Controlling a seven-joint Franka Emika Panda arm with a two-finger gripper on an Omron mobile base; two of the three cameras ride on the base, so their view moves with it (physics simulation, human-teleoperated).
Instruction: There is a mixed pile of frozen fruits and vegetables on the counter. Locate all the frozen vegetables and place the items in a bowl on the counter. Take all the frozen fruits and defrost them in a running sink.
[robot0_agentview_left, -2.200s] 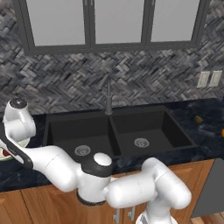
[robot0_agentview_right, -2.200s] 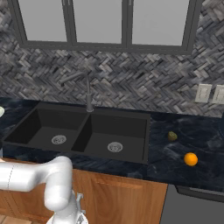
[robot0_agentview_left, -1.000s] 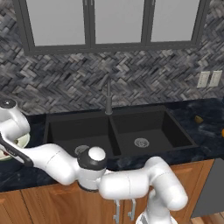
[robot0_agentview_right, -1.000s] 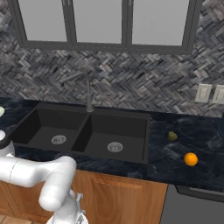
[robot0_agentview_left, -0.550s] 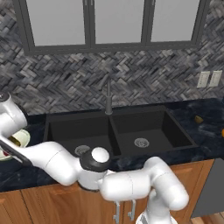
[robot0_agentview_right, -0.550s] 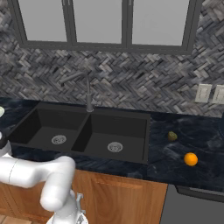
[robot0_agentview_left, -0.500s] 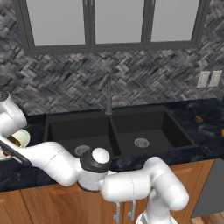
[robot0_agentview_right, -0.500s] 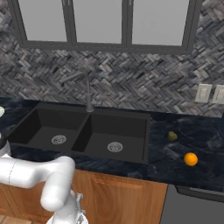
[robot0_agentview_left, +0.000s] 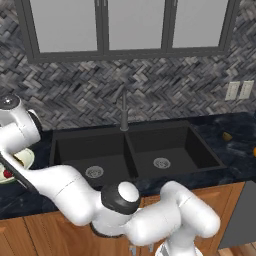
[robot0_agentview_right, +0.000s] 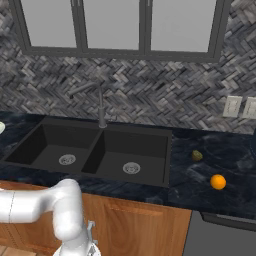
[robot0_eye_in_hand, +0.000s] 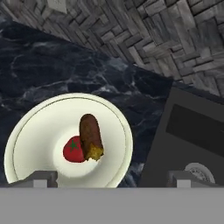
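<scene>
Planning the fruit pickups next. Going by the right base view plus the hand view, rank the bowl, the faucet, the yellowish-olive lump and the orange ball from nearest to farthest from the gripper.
1. Bowl: right under the open gripper, on the counter left of the sink.
2. Faucet: behind the sink's middle.
3. Yellowish-olive lump: counter right of the sink.
4. Orange ball: farther right, nearer the front edge.

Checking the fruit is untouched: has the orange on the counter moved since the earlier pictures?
No. In the right base view the orange sits where it did, right of the sink, near the olive lump.
</scene>
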